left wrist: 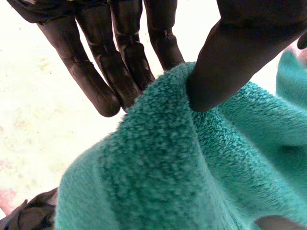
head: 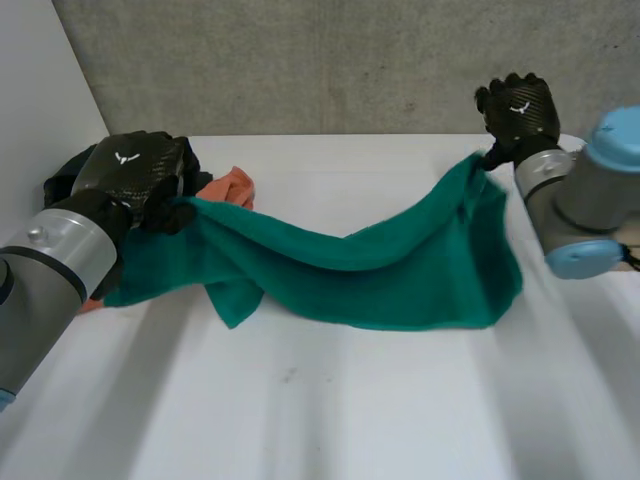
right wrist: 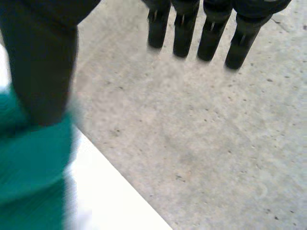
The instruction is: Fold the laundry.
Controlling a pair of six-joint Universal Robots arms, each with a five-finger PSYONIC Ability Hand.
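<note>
The teal towel [head: 390, 270] spans the tabletop [head: 350, 410] between the two arms; its middle hangs above the surface, and both ends are raised.

Left robot hand [head: 140, 172]: positioned at the towel's left end, above the tabletop's left side; in the left wrist view the thumb [left wrist: 225, 67] presses the towel's edge against the straight fingers [left wrist: 96, 81]; the robot hand is pinching the towel.

Right robot hand [head: 520, 110]: positioned at the towel's right end, near the far right of the tabletop, in front of the concrete wall [head: 330, 60]; in the right wrist view the fingers [right wrist: 211, 38] are straight and stand well apart from the thumb [right wrist: 41, 62]; the towel's end hangs at the thumb, not between thumb and fingers; the robot hand is wide.

An orange cloth [head: 236, 186] lies just behind the left robot hand, partly covered by the towel; a dark cloth [head: 62, 185] lies at the tabletop's left edge, beside the same robot hand.
</note>
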